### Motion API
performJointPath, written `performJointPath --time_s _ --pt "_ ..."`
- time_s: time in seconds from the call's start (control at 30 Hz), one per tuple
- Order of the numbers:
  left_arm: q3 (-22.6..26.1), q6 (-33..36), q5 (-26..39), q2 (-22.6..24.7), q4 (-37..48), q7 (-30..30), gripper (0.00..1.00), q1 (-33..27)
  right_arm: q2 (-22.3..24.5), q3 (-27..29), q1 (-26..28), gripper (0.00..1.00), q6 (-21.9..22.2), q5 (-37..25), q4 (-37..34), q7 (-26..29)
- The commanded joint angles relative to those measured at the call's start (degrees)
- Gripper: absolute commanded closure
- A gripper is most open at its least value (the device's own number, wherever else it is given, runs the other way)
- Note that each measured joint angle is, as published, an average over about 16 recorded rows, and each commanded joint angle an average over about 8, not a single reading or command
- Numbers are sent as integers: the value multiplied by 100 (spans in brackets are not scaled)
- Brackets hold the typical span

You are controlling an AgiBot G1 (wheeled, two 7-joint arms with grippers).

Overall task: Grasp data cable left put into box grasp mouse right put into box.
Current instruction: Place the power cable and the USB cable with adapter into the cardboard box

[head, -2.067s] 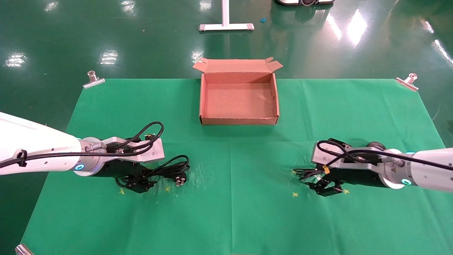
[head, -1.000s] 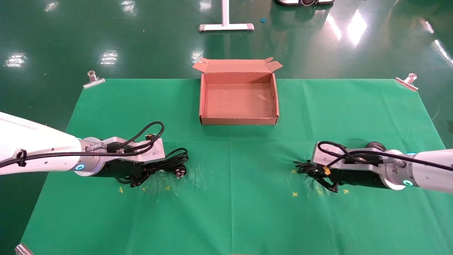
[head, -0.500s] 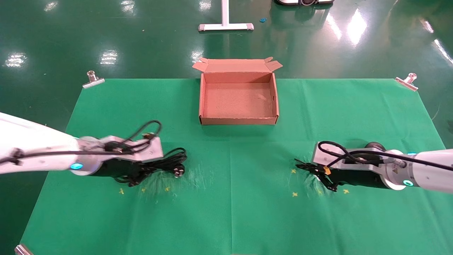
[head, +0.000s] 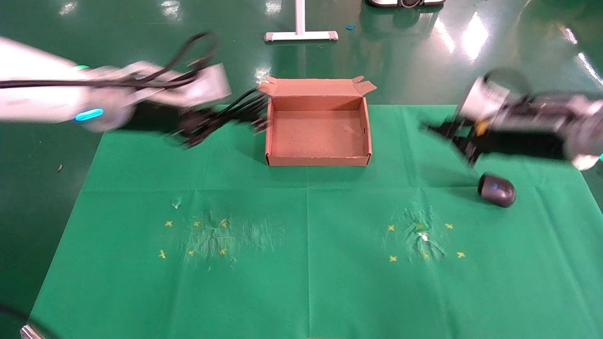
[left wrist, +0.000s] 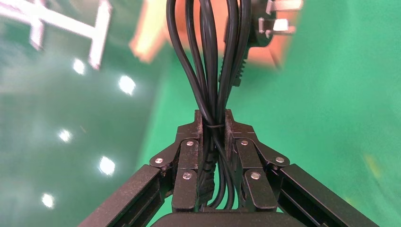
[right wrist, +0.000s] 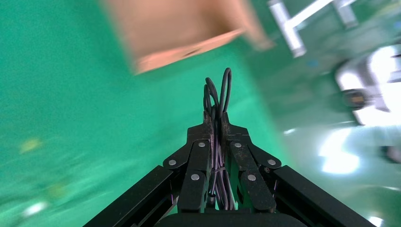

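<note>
My left gripper [head: 198,127], clamped on the data cable [left wrist: 215,61], has the box [head: 318,161] just ahead to its right; my right gripper [right wrist: 215,127] pinches only the mouse wire [right wrist: 222,94], the mouse [head: 496,189] hanging below.

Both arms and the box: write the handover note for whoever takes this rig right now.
Left gripper: shut on the data cable, held raised just left of the box, plug end toward it.
Right gripper: shut on the mouse's thin wire, raised to the right of the box.
The mouse itself sits on the green cloth below the right gripper; whether it hangs by the wire or rests cannot be told.
Box: open, nothing inside.
Done: both grasps and lifts.
Left: carry the cable over the box and release; bring the mouse in by its wire and release.
</note>
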Motion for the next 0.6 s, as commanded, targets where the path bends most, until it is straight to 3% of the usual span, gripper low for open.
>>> performJointPath --time_s 0.03,0.2,0.33,0.6 --pt "-2 -405 156 388 313 0 100 -56 4 95 250 100 42 41 -120 -52" --pt "246 -1478 76 1304 1551 363 100 -104 78 236 825 100 -25 91 -317 -193" --pt "718 -2107 -411 1507 1941 559 97 -83 174 326 1193 100 -98 123 -447 -317" --pt "1870 -2794 -1188 1514 2243 468 0 -279 270 411 1568 100 -192 188 -724 -559"
